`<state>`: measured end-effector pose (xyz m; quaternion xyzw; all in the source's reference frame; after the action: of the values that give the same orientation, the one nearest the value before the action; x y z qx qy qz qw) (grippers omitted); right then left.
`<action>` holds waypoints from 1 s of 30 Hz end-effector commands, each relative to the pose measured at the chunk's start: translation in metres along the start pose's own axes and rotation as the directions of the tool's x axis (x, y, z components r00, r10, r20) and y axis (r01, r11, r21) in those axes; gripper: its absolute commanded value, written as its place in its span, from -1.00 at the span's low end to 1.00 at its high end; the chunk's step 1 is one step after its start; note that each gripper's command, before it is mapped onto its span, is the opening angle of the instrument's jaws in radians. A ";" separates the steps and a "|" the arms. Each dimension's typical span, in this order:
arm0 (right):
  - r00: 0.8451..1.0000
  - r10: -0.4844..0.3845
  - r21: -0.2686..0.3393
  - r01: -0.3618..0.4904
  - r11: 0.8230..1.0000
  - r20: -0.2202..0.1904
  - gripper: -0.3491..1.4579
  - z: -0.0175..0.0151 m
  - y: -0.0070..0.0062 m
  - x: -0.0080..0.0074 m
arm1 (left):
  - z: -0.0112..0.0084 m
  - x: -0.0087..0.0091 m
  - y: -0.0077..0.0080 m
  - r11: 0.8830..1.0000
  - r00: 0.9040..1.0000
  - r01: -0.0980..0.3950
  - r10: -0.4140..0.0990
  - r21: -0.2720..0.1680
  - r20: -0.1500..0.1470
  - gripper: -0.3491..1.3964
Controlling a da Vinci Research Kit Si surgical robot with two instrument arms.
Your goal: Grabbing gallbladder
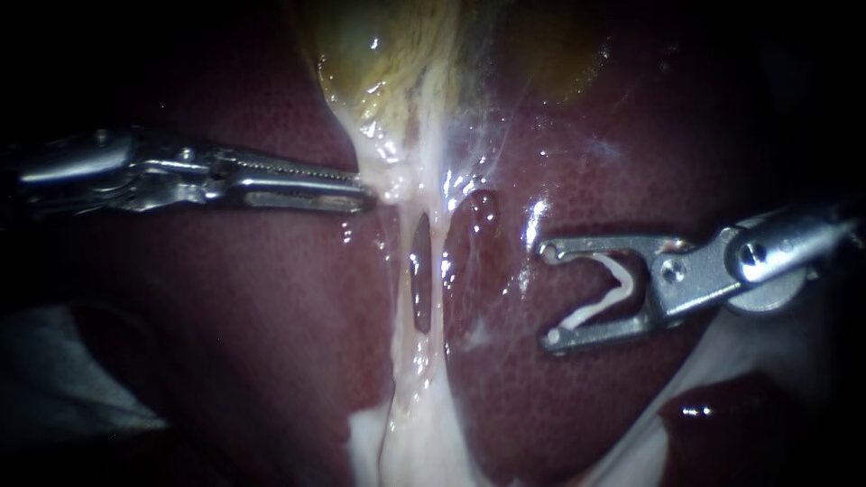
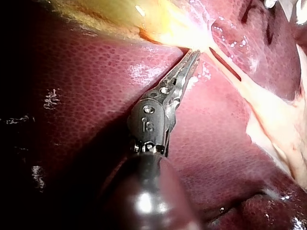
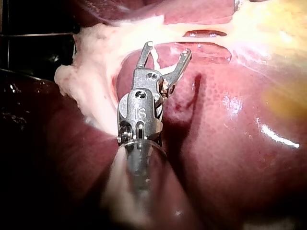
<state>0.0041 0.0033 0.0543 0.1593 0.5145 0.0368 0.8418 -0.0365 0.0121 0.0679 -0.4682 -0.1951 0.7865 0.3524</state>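
The gallbladder lies at the far middle of the scene, a yellowish, glistening sac set into the dark red liver, which fills the ground on both sides. Its near end narrows into wet pale tissue, and from there two thin strands run toward the near edge: the left tube and the right tube, with a dark slit-shaped gap between them. Farther toward the near edge they merge into a broader band of white tissue.

The left instrument comes in level from the left. Its long toothed claw is drawn almost together, and its tips pinch the pale edge of the gallbladder's narrow end, which bulges slightly toward them. In the left wrist view the same left instrument lies over the liver with its tip pressed into the bright tissue just where the yellow gallbladder narrows.

The right instrument enters from the right and hangs over the liver, well apart from the tubes. Its claw stands wide apart and carries a white clip bent in a V, whose ends touch both halves. In the right wrist view the right instrument points toward the pale tissue ahead of it.
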 end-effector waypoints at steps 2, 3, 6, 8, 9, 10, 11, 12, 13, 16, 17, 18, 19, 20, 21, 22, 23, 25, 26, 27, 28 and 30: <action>1.000 0.000 0.000 0.000 1.000 0.000 -0.07 0.0000 0.0000 0.0000 | -0.0004 0.0002 0.0003 1.000 1.000 0.013 -0.013 -0.013 0.001 -1.00; 1.000 0.000 0.000 0.000 1.000 0.000 -0.07 0.0000 0.0000 0.0000 | -0.0006 0.0003 0.0004 1.000 1.000 0.019 -0.019 -0.020 0.003 -1.00; 1.000 0.000 0.000 0.000 1.000 0.000 -0.07 0.0000 0.0000 0.0000 | -0.0011 0.0006 0.0010 0.999 1.000 0.027 -0.027 -0.043 0.011 -1.00; 1.000 0.000 0.000 0.000 1.000 0.000 -0.07 0.0000 0.0000 0.0000 | -0.0012 0.0009 0.0013 0.999 1.000 0.029 -0.028 -0.043 0.014 -1.00; 1.000 0.000 0.000 0.000 1.000 0.000 -0.07 0.0000 0.0000 0.0000 | -0.0013 0.0010 0.0015 0.999 0.999 0.029 -0.028 -0.042 0.020 -1.00; 1.000 0.000 0.000 0.000 1.000 0.000 -0.07 0.0000 0.0000 0.0000 | -0.0013 0.0011 0.0017 0.999 0.999 0.029 -0.028 -0.042 0.023 -1.00; 1.000 0.000 0.000 0.000 1.000 0.000 -0.07 0.0000 0.0000 0.0000 | -0.0013 0.0012 0.0019 0.999 0.999 0.030 -0.029 -0.042 0.023 -1.00; 1.000 0.000 0.000 0.000 1.000 0.000 -0.07 0.0000 0.0000 0.0000 | -0.0014 0.0013 0.0020 0.999 0.999 0.030 -0.029 -0.043 0.023 -1.00; 1.000 0.000 0.000 0.000 1.000 0.000 -0.07 0.0000 0.0000 0.0000 | -0.0014 0.0014 0.0021 0.999 0.999 0.030 -0.030 -0.043 0.023 -1.00; 1.000 0.000 0.000 0.000 1.000 0.000 -0.07 0.0000 0.0000 0.0000 | -0.0020 0.0020 0.0020 0.998 0.999 0.033 -0.032 -0.049 0.025 -1.00; 1.000 0.000 0.000 0.000 1.000 0.000 -0.07 0.0000 0.0000 0.0000 | -0.0023 0.0022 0.0019 0.998 0.999 0.034 -0.033 -0.052 0.026 -1.00; 1.000 0.000 0.000 0.000 1.000 0.000 -0.07 0.0000 0.0000 0.0000 | -0.0027 0.0025 0.0017 0.998 0.999 0.035 -0.034 -0.059 0.027 -1.00; 1.000 0.000 0.000 0.000 1.000 0.000 -0.07 0.0000 0.0000 0.0000 | -0.0033 0.0029 0.0015 0.998 0.999 0.037 -0.036 -0.055 0.027 -1.00; 1.000 0.000 0.000 0.000 1.000 0.000 -0.07 0.0000 0.0000 0.0000 | -0.0038 0.0032 0.0013 0.998 0.999 0.039 -0.037 -0.051 0.026 -1.00; 1.000 0.000 0.000 0.000 1.000 0.000 -0.07 0.0000 0.0000 0.0000 | -0.0044 0.0037 0.0011 0.998 0.999 0.041 -0.040 -0.043 0.025 -1.00; 1.000 0.000 0.000 0.000 1.000 0.000 -0.07 0.0000 0.0000 0.0000 | -0.0052 0.0042 0.0008 0.998 0.998 0.050 -0.049 -0.039 0.025 -1.00; 1.000 0.000 0.000 0.000 1.000 0.000 -0.07 0.0000 0.0000 0.0000 | -0.0057 0.0046 0.0006 0.998 0.999 0.046 -0.045 -0.033 0.026 -1.00; 1.000 0.000 0.000 0.000 1.000 0.000 -0.07 0.0000 0.0000 0.0000 | -0.0068 0.0052 0.0003 0.999 0.999 0.039 -0.038 -0.025 0.019 -1.00; 1.000 0.000 0.000 0.000 1.000 0.000 -0.07 0.0000 0.0000 0.0000 | -0.0074 0.0055 0.0001 0.999 0.999 0.036 -0.035 -0.020 0.013 -1.00; 1.000 0.000 0.000 0.000 1.000 0.000 -0.07 0.0000 0.0000 0.0000 | -0.0077 0.0056 -0.0001 0.999 0.999 0.031 -0.031 -0.018 0.013 -1.00; 1.000 0.000 0.000 0.000 1.000 0.000 -0.07 0.0000 0.0000 0.0000 | -0.0080 0.0057 -0.0002 0.999 0.999 0.032 -0.032 -0.016 0.009 -1.00; 1.000 0.000 0.000 0.000 1.000 0.000 -0.07 0.0000 0.0000 0.0000 | -0.0084 0.0058 -0.0003 0.999 0.999 0.034 -0.034 -0.013 0.009 -1.00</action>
<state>0.0041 0.0033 0.0543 0.1592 0.5144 0.0369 0.8418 -0.0308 0.0164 0.0606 -0.4632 -0.2104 0.7815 0.3612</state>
